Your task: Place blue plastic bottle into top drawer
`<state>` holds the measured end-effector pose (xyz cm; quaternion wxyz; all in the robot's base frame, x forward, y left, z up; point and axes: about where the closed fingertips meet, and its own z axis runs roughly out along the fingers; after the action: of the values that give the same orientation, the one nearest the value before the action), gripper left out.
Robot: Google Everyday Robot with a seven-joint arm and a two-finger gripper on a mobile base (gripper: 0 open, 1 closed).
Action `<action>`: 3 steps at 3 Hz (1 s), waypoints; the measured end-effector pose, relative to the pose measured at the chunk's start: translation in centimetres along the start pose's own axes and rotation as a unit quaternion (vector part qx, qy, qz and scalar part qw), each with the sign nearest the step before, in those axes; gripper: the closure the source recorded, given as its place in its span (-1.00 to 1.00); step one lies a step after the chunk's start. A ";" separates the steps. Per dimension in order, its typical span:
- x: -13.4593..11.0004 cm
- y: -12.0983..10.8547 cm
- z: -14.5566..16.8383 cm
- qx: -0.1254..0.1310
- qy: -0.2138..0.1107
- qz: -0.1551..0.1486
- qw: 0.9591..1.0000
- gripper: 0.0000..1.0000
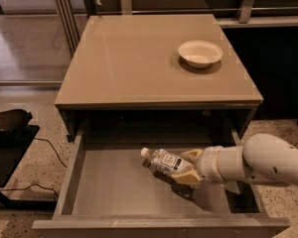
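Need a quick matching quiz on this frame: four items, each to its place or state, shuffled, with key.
Items:
1. blue plastic bottle
2. white bowl
3. top drawer
4. gripper

Place or state:
A. pulled open, grey bottom showing
B. on the cabinet top, right rear
C. shut on the bottle, inside the drawer's right half
D. lying tilted, white cap pointing left

Pairs: 1-D, 2-B, 3-A, 4-C

Tan pincer [185,167] in grey drawer [114,185] grips clear, white-capped bottle [162,161].
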<state>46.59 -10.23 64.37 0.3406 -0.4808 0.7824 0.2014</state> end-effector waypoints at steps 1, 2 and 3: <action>-0.1 -1.3 0.1 0.029 -0.004 0.000 1.000 0.64; -0.1 -1.3 0.1 0.029 -0.004 0.000 1.000 0.17; -0.1 -1.3 0.1 0.029 -0.004 0.000 1.000 -0.28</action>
<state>47.78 -10.68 64.35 0.3573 -0.4701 0.7866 0.1809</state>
